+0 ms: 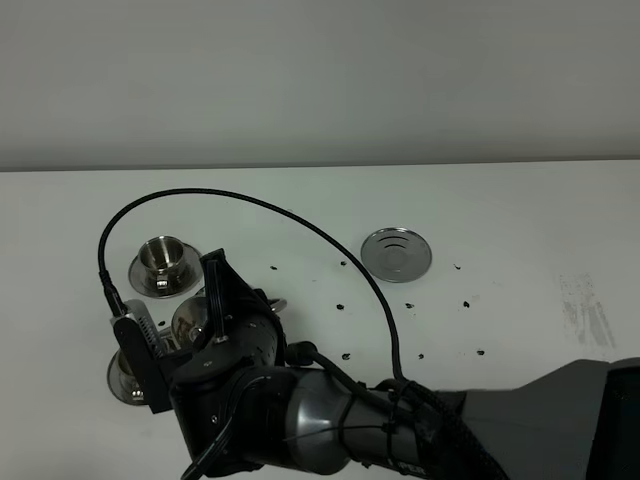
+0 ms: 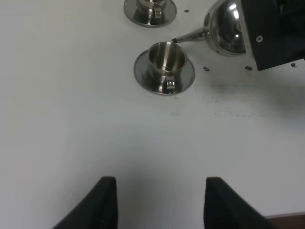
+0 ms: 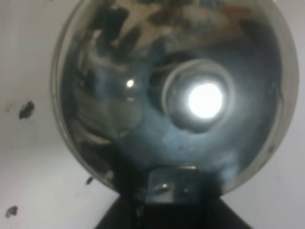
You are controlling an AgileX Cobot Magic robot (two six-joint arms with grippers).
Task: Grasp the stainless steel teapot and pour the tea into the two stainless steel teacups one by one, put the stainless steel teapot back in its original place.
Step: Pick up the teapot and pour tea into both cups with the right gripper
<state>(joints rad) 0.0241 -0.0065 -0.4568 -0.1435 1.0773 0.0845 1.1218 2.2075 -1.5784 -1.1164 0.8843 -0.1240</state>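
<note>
The stainless steel teapot point(image 1: 190, 320) hangs tilted between the two stainless steel teacups, held by my right gripper point(image 1: 207, 322), which has reached across to the left. In the right wrist view its lid point(image 3: 143, 95) and knob point(image 3: 202, 100) fill the frame, with the gripper point(image 3: 167, 191) shut at the handle. The rear cup point(image 1: 163, 260) stands on its saucer. The front cup point(image 1: 122, 375) is partly hidden by the gripper. In the left wrist view the teapot point(image 2: 226, 28) has its spout tip at the rim of the nearer cup point(image 2: 165, 64); the other cup point(image 2: 150, 9) stands beyond. My left gripper point(image 2: 159, 205) is open and empty, well short of the cups.
The flat round steel coaster point(image 1: 397, 254) lies bare at mid-table to the right. Small dark specks point(image 1: 343, 305) dot the white table point(image 1: 520, 220) around it. My right arm and its cable point(image 1: 300, 225) cross the front middle.
</note>
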